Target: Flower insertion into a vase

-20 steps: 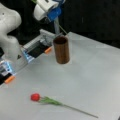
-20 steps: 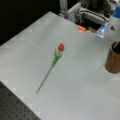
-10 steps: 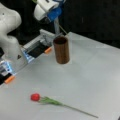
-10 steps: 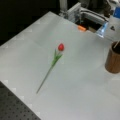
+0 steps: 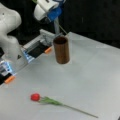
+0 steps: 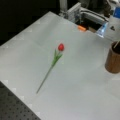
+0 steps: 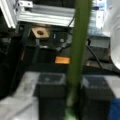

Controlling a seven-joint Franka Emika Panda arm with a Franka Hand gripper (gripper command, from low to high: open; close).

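Front view: claw (image 5: 57, 25) at upper centre, right above the vase (image 5: 61, 50), pinched on a thin flower stem (image 5: 63, 30) that slants down to the vase's rim. Vase upright on the worktop (image 5: 95, 75), centre of frame. One red tulip (image 5: 35, 97) lies flat at lower left, stem running right, well apart from the vase.
Risk: the stem is tilted, so the tip could catch on the rim, or side load could tip the vase.

Front view: vase (image 6: 113, 60) at right edge, a stem end (image 6: 116, 44) showing at its mouth. Tulip (image 6: 60, 47) mid-frame, stem toward lower left.

Wrist view: green stem (image 7: 77, 50) runs vertically between two dark fingers (image 7: 50, 92); it could slip or rotate in that grip.

Count: 1 vase, 1 loose tulip, 1 held stem, 1 claw.
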